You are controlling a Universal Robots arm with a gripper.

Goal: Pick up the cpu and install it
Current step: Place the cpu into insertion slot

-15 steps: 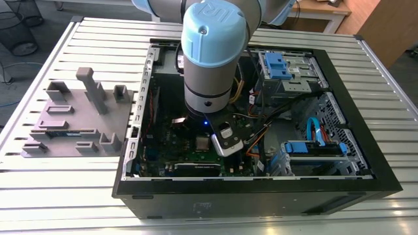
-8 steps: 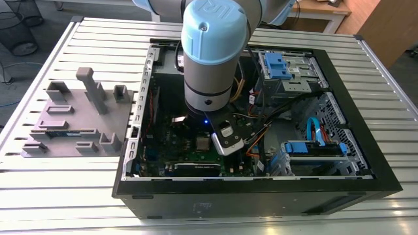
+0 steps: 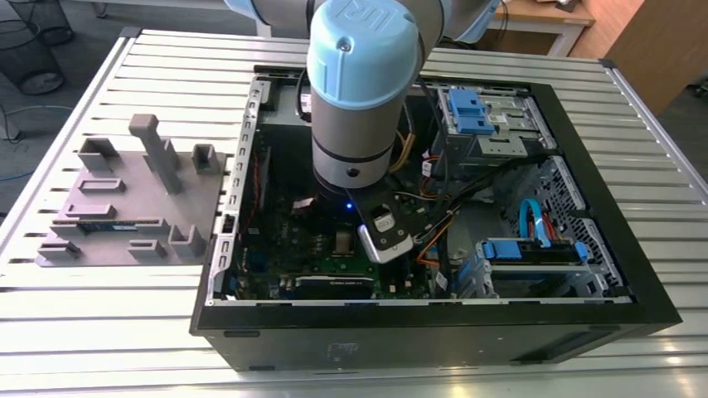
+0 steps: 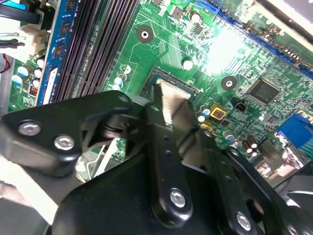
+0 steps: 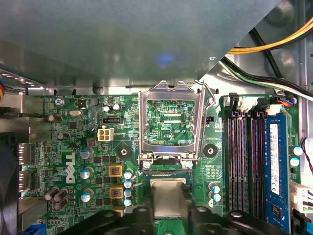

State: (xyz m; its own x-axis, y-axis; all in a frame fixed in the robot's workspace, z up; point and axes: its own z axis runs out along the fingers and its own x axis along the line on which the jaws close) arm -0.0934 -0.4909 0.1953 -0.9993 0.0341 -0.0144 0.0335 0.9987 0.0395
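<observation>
cpu [image 5: 168,190] | under tool [image 5: 168,208] | at socket [image 5: 166,173] | frame [image 5: 145,122] swung open

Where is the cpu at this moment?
In both wrist views the cpu lies under the gripper in the motherboard socket, right next to the opened metal socket frame.
</observation>
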